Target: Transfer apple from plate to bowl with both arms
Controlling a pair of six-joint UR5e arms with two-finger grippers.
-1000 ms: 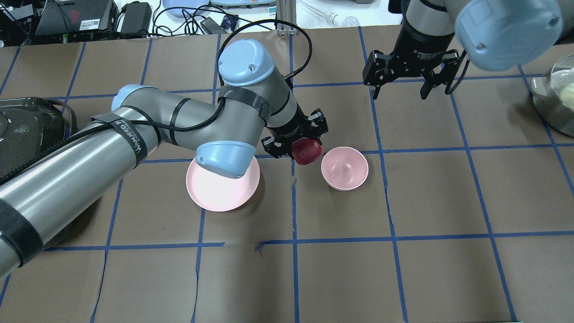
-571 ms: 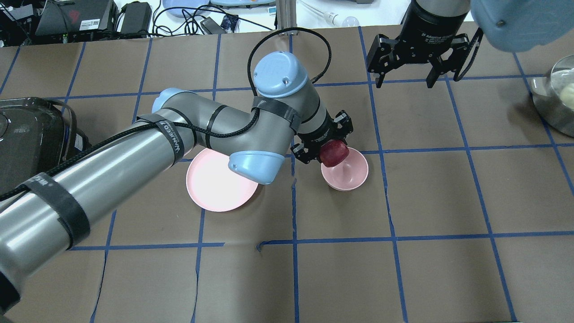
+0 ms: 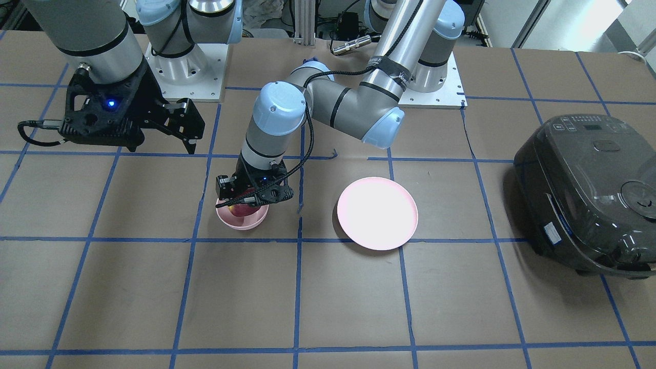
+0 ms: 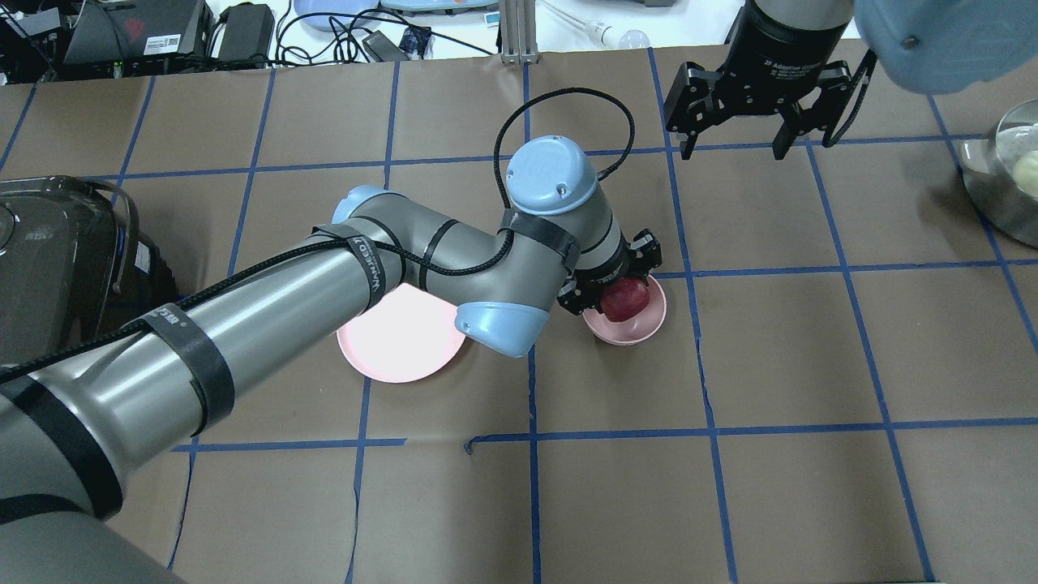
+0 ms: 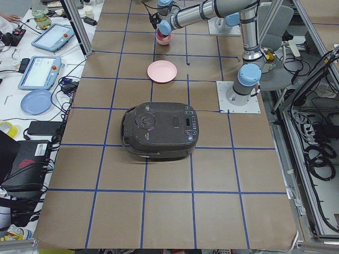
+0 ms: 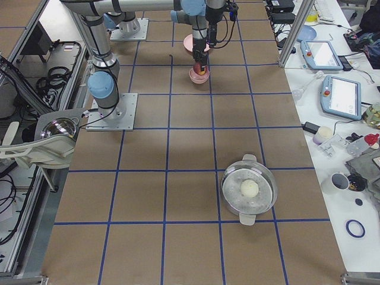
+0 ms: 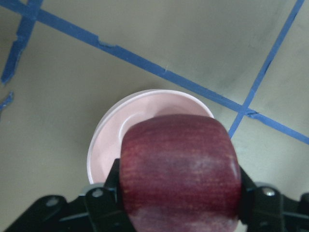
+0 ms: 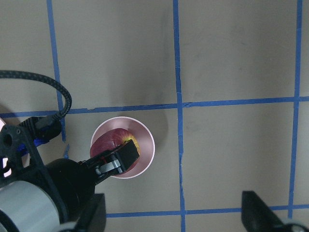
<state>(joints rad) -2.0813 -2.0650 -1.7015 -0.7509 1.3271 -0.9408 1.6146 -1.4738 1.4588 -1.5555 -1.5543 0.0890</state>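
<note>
My left gripper [image 4: 618, 294] is shut on the dark red apple [image 4: 625, 300] and holds it over the small pink bowl [image 4: 645, 326], low between its walls. The left wrist view shows the apple [image 7: 181, 169] gripped from both sides above the bowl [image 7: 113, 140]. From the right wrist view the apple [image 8: 110, 141] shows a yellow patch inside the bowl's rim [image 8: 147, 145]. The wide pink plate [image 4: 397, 345] lies empty to the left, partly under the left arm. My right gripper [image 4: 734, 150] hangs open and empty at the far right.
A black rice cooker [image 4: 49, 251] stands at the table's left end. A metal pot [image 4: 1005, 182] with a pale ball in it sits at the right edge. Cables and devices lie beyond the far edge.
My left arm has carried the apple to the right, from between plate and bowl to over the bowl, and lowered it. My right gripper has risen a little.
</note>
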